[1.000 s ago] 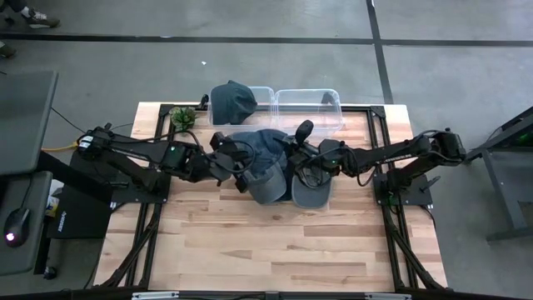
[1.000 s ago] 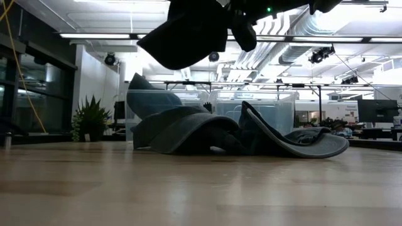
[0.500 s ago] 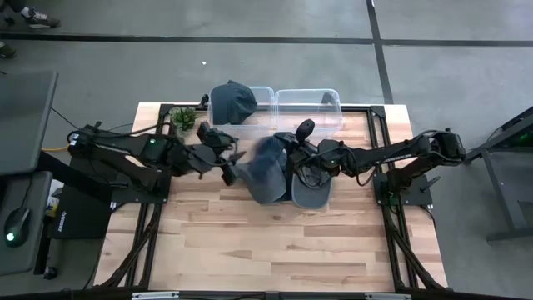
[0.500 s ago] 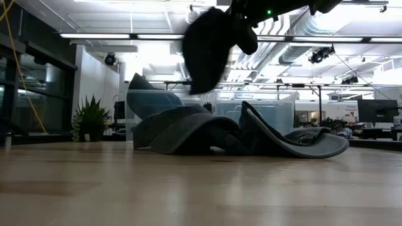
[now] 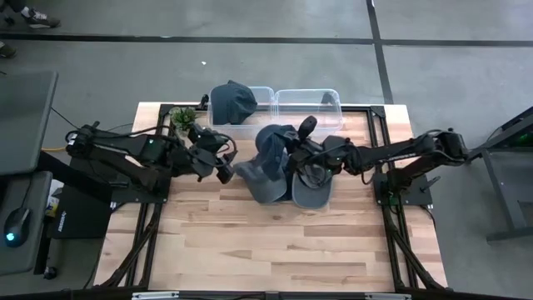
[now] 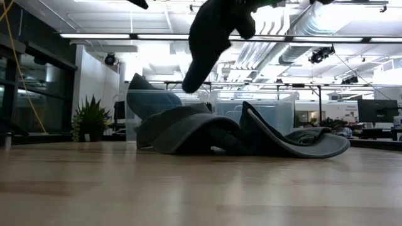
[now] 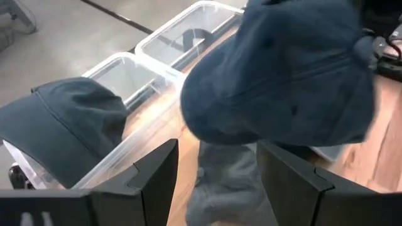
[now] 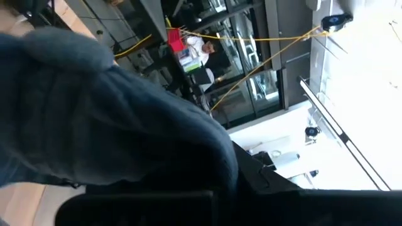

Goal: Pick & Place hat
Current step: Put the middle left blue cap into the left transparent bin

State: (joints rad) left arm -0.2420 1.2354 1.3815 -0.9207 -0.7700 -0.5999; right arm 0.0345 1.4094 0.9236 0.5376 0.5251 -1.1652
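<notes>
While one bin (image 5: 308, 107) sits empty (clear plastic), its neighbour (image 5: 260, 98) holds a cap (image 5: 231, 101).

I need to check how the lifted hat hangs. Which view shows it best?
The left wrist view: the lifted hat looms large at its upper right, crown clear. The high view shows it small, from above, at the right end effector. The low view gives only a silhouette; the right wrist view, blurred cloth.

You see a dark hat (image 6: 210, 41) hanging above the table (image 6: 188, 188), its top among dark arm parts at the upper edge. Below it, 2 hats (image 6: 239, 135) lie heaped before clear bins (image 6: 251, 103). A plant (image 6: 90, 118) stands far left.
</notes>
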